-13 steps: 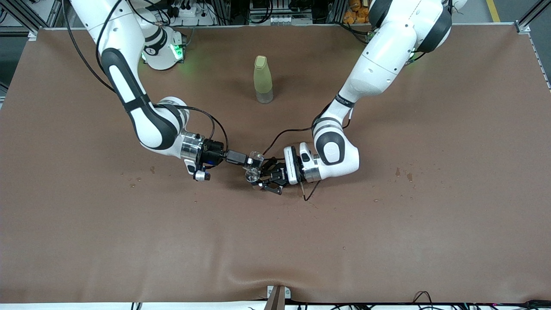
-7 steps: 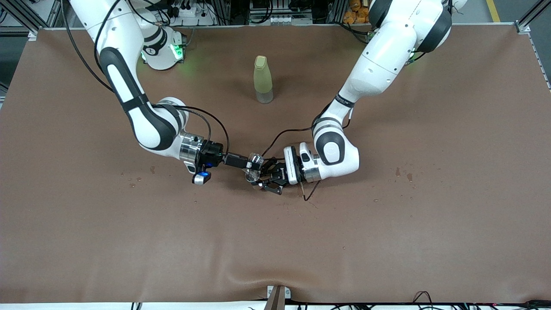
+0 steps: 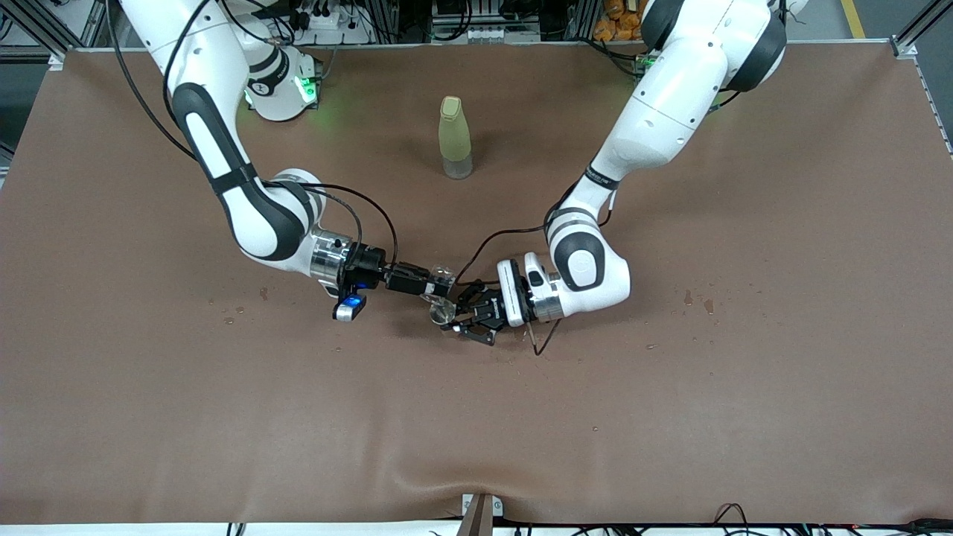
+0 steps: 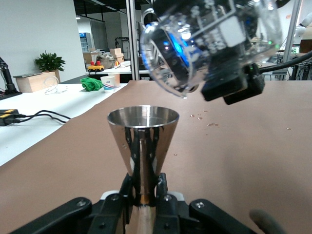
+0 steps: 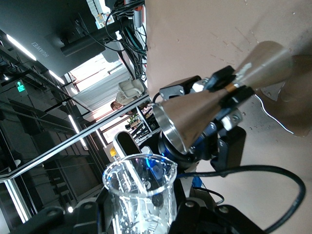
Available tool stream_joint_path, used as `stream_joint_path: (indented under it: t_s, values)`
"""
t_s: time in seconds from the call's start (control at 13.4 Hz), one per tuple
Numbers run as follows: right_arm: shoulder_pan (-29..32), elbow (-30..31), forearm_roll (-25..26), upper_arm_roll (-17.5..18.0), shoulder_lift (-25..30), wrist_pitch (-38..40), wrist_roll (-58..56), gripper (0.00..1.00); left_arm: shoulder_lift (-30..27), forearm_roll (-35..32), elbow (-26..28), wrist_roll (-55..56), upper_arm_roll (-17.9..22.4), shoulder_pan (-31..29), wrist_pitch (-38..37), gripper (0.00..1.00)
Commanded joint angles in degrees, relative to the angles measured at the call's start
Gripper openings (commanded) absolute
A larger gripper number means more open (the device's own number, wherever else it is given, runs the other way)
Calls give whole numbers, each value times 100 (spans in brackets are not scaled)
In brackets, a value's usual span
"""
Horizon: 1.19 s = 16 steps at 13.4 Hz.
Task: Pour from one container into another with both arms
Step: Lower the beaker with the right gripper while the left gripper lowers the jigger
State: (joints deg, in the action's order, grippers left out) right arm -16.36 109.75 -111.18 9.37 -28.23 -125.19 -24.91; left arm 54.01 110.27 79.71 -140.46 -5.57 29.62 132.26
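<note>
Over the middle of the brown surface (image 3: 670, 417), the right gripper (image 3: 426, 284) has its jaws closed on a clear beaker (image 4: 195, 48), tipped so its lip hangs above a steel cone cup (image 4: 143, 141). The left gripper (image 3: 465, 316) clamps that cup upright, ready to catch the pour.

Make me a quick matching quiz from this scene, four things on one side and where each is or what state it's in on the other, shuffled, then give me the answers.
Things:
1. clear beaker
2. metal jigger
3. yellow-green bottle
4. table

States:
A. standing capped, untouched
B. held upright by the left hand
C. dotted with small droplets
D. tipped over the other vessel, in the right hand

Pairs: 1-D, 2-B, 3-A, 4-C
</note>
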Motion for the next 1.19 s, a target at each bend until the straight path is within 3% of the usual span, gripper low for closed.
stream_joint_path:
  t_s: [0.0,0.3,0.52,0.82,1.12]
  values:
    - [54,-155,43,3,-7,30,-554,0,-128,73,80,-8,12,44,72,0]
    - [344,-129,140,-6,63,187,-3260,0,-137,65,115,-43,21,27,63,0]
    - [817,-121,701,-23,-24,774,-4649,0,-434,65,606,-262,21,-166,37,0]
    - [2345,-164,2457,-23,-446,2180,-6951,0,-909,-399,1257,-298,12,-789,-313,0]
    - [3199,-304,3321,-23,-744,2280,-9580,0,-1208,-1461,1740,-228,3,-1755,-1463,0]
